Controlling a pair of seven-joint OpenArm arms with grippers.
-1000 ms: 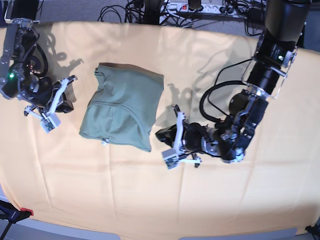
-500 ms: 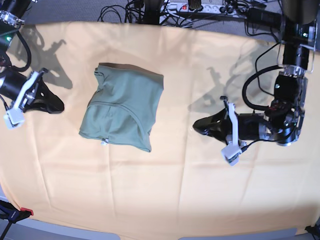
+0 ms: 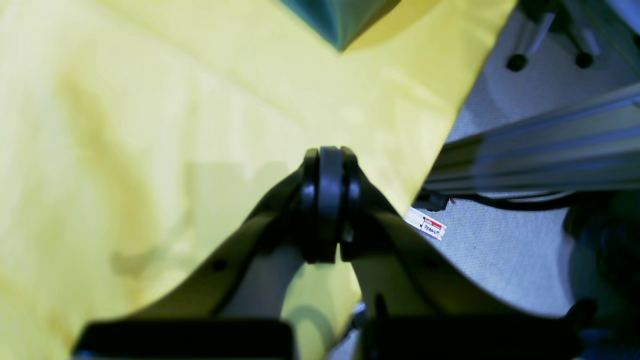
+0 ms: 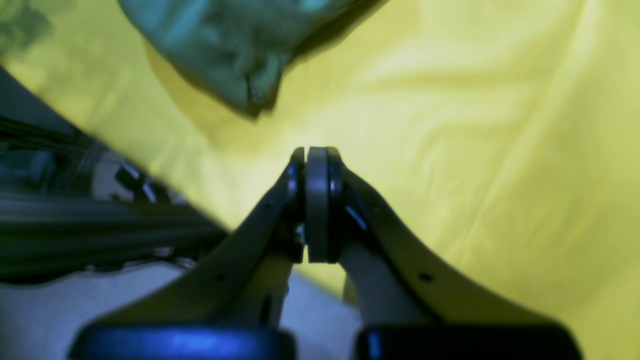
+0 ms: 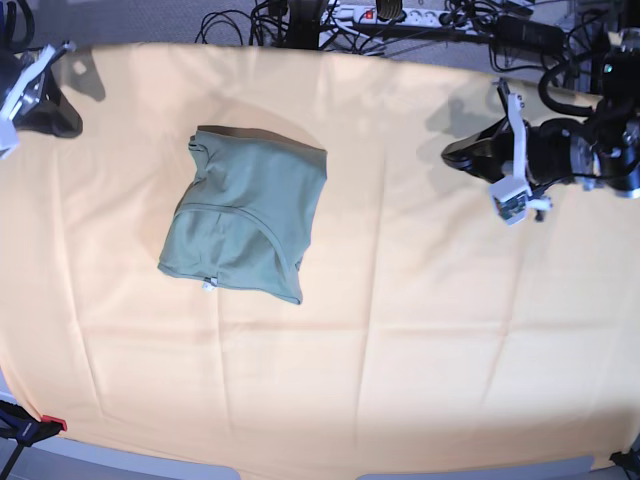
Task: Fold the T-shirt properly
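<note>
The T-shirt (image 5: 245, 215) lies folded into a compact sage-green bundle on the pale orange-yellow cloth (image 5: 400, 330), left of centre. My left gripper (image 5: 452, 154) hovers at the back right, well away from the T-shirt, shut with nothing in it. The left wrist view shows its pads (image 3: 325, 165) pressed together over the cloth, with a T-shirt corner (image 3: 340, 20) at the top edge. My right gripper (image 5: 70, 125) sits at the back left corner, also shut and empty. In the right wrist view the gripper (image 4: 316, 160) is closed, and the T-shirt (image 4: 235, 45) lies ahead of it.
Cables and a power strip (image 5: 400, 15) lie on the floor past the back edge. A red clamp (image 5: 50, 425) holds the front left corner. In the left wrist view an aluminium rail (image 3: 540, 150) and a labelled tag (image 3: 425, 225) show beyond the cloth's edge.
Both arms have drawn back from beside the T-shirt, the left to the back right and the right to the back left corner. The T-shirt has not moved.
</note>
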